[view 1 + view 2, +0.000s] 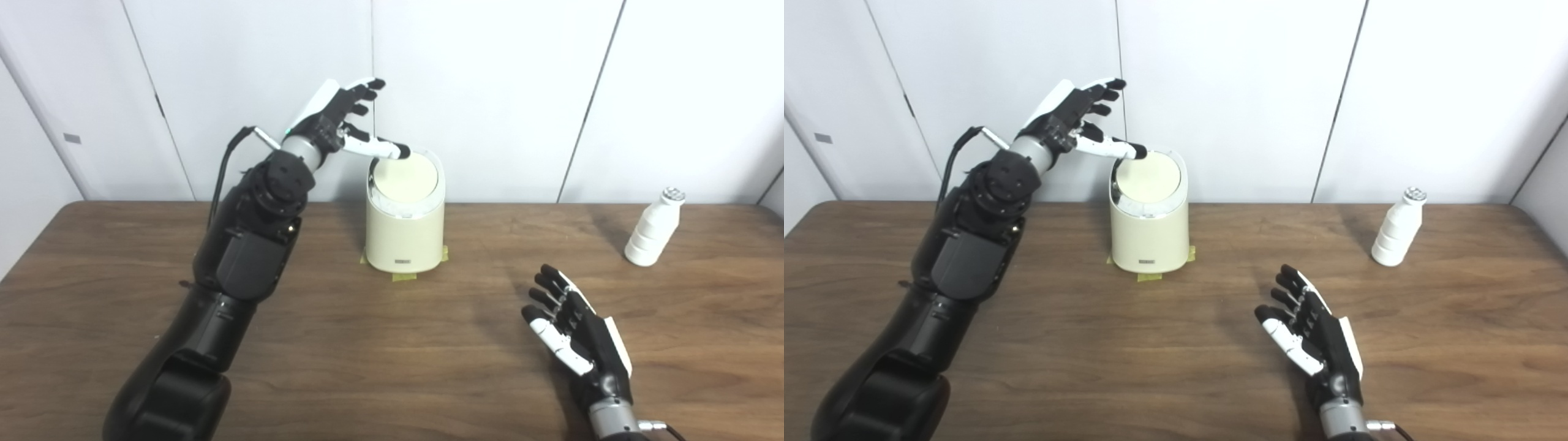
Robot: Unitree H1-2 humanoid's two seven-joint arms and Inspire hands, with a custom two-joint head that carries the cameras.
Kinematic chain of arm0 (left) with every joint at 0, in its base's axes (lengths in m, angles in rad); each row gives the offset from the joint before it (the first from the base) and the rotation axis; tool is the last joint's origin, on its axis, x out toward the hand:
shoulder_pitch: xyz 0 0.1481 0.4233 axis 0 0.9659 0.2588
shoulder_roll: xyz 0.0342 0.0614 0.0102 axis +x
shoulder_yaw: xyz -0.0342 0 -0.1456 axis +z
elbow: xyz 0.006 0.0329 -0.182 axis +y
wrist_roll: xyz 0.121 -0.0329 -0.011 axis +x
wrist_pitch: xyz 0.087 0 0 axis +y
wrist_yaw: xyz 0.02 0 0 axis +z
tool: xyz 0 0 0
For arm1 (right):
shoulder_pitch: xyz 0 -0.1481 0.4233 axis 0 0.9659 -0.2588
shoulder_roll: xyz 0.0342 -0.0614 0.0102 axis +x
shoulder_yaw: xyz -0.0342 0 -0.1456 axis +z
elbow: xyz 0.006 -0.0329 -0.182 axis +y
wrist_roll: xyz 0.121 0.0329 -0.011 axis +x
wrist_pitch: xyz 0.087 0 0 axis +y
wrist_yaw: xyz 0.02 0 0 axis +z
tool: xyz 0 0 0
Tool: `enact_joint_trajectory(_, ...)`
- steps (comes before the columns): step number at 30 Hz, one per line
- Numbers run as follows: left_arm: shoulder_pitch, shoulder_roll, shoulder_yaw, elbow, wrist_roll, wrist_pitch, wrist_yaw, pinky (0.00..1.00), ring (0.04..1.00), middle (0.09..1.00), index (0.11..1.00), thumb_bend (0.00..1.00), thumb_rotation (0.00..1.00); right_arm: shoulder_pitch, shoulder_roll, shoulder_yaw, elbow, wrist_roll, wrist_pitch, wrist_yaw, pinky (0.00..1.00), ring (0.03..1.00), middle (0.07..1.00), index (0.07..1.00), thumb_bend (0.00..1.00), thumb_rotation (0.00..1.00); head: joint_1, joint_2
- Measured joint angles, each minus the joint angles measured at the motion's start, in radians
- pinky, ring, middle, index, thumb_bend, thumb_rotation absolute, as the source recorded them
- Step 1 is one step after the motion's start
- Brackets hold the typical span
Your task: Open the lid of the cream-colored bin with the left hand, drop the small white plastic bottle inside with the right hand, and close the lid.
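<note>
The cream-colored bin stands at the back middle of the wooden table, held down by strips of yellow tape. Its round lid lies tilted in the top opening, the near edge dipped slightly. My left hand is raised at the bin's upper left, open, with its thumb tip resting on the lid's far edge and the fingers spread upward. The small white plastic bottle stands upright at the back right. My right hand hovers open over the table's front right, palm turned left, well short of the bottle.
The wooden table spans the view, with a white panelled wall just behind the bin and bottle. My left forearm stretches across the table's left side up to the bin.
</note>
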Motion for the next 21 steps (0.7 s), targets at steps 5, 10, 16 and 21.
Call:
enact_joint_trajectory(5,-0.025,0.001,-0.064,0.1,0.058,-0.044,0.042,0.69,0.842,0.896,0.915,0.85,0.17,0.0,0.001,0.003,0.0,-0.006,0.0,0.0,0.74,0.837,0.871,0.867,0.51,0.39,-0.003,0.002)
enact_joint_trajectory(10,-0.026,0.003,-0.098,0.128,0.088,-0.11,0.075,0.71,0.857,0.892,0.919,0.85,0.17,0.0,0.005,0.004,-0.001,-0.009,0.0,-0.001,0.75,0.841,0.873,0.864,0.51,0.4,-0.005,0.003)
enact_joint_trajectory(16,-0.025,0.006,-0.137,0.151,0.128,-0.144,0.078,0.74,0.857,0.887,0.907,0.87,0.16,0.0,0.009,0.004,-0.003,-0.01,0.001,-0.002,0.73,0.832,0.868,0.862,0.51,0.38,-0.008,0.006)
enact_joint_trajectory(21,-0.023,0.033,-0.194,0.164,0.196,-0.207,0.084,0.79,0.899,0.908,0.911,0.87,0.17,0.001,0.012,0.003,-0.005,-0.01,0.002,-0.009,0.74,0.839,0.873,0.865,0.54,0.4,-0.008,0.008)
